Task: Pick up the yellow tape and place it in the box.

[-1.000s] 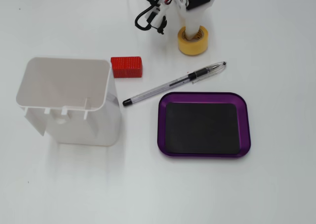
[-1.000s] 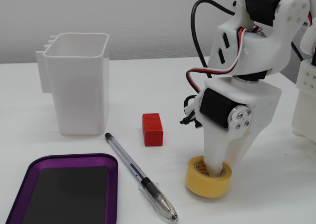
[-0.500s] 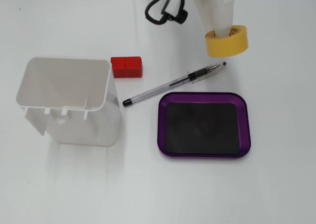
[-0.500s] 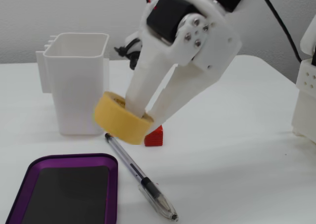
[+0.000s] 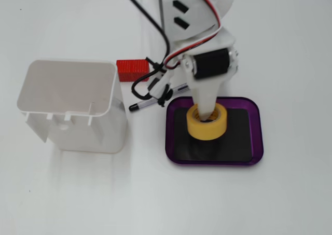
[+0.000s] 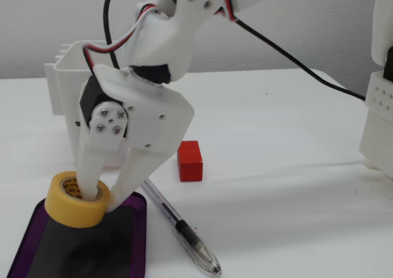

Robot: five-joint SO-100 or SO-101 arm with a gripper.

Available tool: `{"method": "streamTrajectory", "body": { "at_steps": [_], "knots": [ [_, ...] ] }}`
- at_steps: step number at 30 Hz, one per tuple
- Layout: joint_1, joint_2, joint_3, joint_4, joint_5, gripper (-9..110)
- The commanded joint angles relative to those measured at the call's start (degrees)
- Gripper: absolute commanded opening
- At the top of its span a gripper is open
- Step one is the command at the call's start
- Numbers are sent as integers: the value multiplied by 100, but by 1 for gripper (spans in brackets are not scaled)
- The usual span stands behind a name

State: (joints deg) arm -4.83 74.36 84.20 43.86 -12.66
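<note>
- The yellow tape [image 5: 207, 122], a small ring-shaped roll of masking tape, is held just above the black bottom of the shallow purple tray-like box [image 5: 256, 136], towards its far half in a fixed view.
- Our white two-finger gripper [image 6: 105, 203] pinches the roll's wall, one finger in the core, the other outside.
- We judge that the release turns on opening and lifting straight up.
- Above is clear; the ballpoint pen [image 6: 184, 231], red block [image 6: 190, 161] and white plastic bin [image 5: 72, 108] stand outside the rim.
</note>
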Motion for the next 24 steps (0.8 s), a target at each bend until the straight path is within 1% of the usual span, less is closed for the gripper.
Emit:
{"method": "streamTrajectory", "body": {
  "at_steps": [1,6,14,19,24],
  "knots": [
    [26,-149,-360,62,-26,0],
    [-35,-149,-325,211,-44,1],
    [-53,211,-853,1485,-44,16],
    [-62,967,-1450,2426,18,17],
    [-79,2241,-1854,3498,44,17]
  ]
}}
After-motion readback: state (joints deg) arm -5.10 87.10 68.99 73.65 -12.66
